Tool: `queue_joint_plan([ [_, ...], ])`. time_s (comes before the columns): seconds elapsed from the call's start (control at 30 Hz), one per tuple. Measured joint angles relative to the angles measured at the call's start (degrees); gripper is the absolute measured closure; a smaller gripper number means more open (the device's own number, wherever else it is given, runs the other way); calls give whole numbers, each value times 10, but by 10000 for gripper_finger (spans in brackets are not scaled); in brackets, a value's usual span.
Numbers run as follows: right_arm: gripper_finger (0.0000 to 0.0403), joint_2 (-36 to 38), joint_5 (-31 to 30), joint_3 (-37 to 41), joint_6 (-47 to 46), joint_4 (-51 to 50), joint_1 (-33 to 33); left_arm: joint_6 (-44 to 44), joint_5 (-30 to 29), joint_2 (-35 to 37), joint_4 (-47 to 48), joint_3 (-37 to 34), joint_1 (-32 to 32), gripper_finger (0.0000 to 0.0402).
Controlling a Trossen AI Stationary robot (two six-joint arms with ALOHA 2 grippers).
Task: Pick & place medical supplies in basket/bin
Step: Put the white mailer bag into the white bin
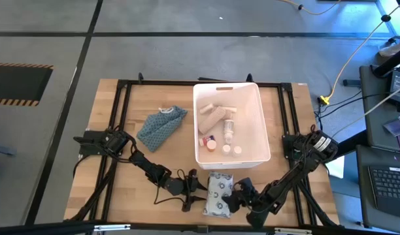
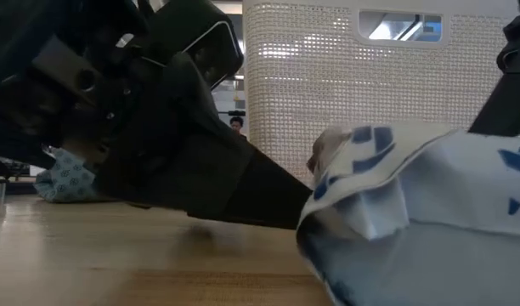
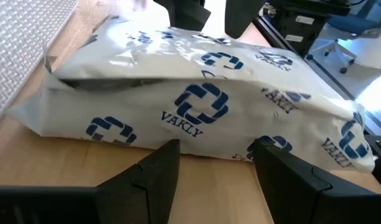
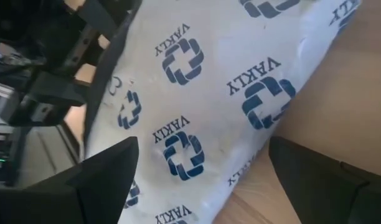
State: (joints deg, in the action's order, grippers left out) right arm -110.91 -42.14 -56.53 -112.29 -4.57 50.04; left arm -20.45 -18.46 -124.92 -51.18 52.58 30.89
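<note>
The white bin (image 1: 264, 134) stands mid-table and holds a beige roll (image 1: 212, 112), a clear bottle (image 1: 229, 130) and small capped bottles (image 1: 226, 149). The flat white soft pack with blue logos (image 1: 219, 193) lies on the wood near the front edge. My left gripper (image 1: 200, 189) is low at the pack's left side, open, its fingers apart in the left wrist view (image 3: 216, 149). My right gripper (image 1: 238, 194) is at the pack's right side, open wide and slanting down over it (image 4: 203, 162). My left gripper's open fingertips (image 3: 170, 149) meet the pack's left long edge (image 3: 203, 148), coming in almost level from the table's left. In the low view one finger's tip reaches that edge (image 2: 309, 204), which stands a little raised. The pack lies on the table. My right gripper's fingers (image 4: 109, 171) stand over the pack's right side; whether they touch it I cannot tell.
A blue-grey patterned pouch (image 1: 161, 125) lies left of the bin. Black frame rails (image 1: 121, 104) run along the table's sides and far edge. In the low view the bin's perforated wall (image 2: 345, 76) rises behind the pack, and a person (image 2: 236, 125) shows far beyond the table.
</note>
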Motion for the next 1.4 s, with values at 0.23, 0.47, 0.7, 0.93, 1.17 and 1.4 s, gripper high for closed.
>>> queue_joint_plan([
  [0.23, 38, 2, 0, 42, 16, 108, -16, -25, 5, 0, 4, 0, -9, 203],
  [0.47, 38, -2, 8, 44, 73, 161, -37, -28, 6, 0, 5, 0, -10, 203],
  [0.7, 38, -3, 2, 44, 109, 169, -46, -28, 5, 0, 5, 0, -10, 203],
  [0.93, 38, -3, 30, 43, 123, 173, -46, -28, 5, 0, 9, 0, -10, 203],
  [1.17, 47, -3, 34, 43, 141, 172, -45, -3, 19, 0, 22, 1, -10, 203],
  [1.4, 124, -3, 43, 43, 169, 172, -45, 22, 14, 0, 22, 1, -16, 203],
])
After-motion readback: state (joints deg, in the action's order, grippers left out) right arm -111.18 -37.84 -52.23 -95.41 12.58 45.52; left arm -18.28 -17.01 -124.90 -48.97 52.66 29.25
